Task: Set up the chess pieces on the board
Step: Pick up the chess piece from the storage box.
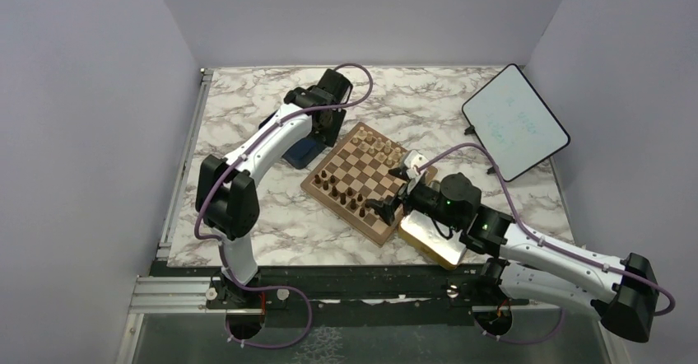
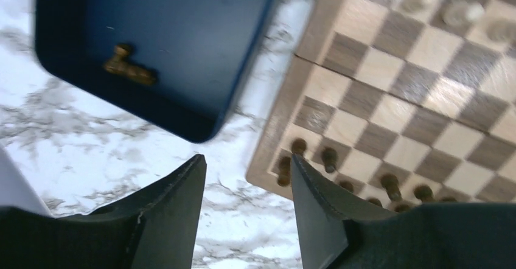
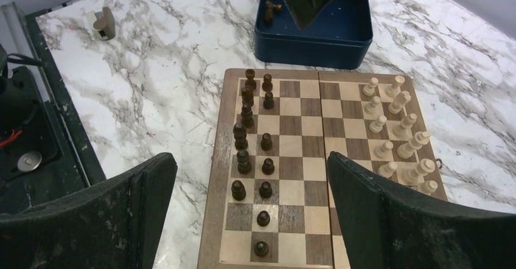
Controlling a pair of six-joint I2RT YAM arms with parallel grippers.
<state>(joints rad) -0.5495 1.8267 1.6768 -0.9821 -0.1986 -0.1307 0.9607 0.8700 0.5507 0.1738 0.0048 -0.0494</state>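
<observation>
Left gripper (image 2: 246,159), parted and empty, hovers just short of a box (image 2: 201,31) holding some pieces (image 2: 129,68), on a marble table (image 2: 73,141) between pale walls (image 1: 82,92).

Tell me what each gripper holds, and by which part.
Nothing is held. The left gripper stands open over the table with nothing in it; the right gripper is wide open and empty above the board.
</observation>
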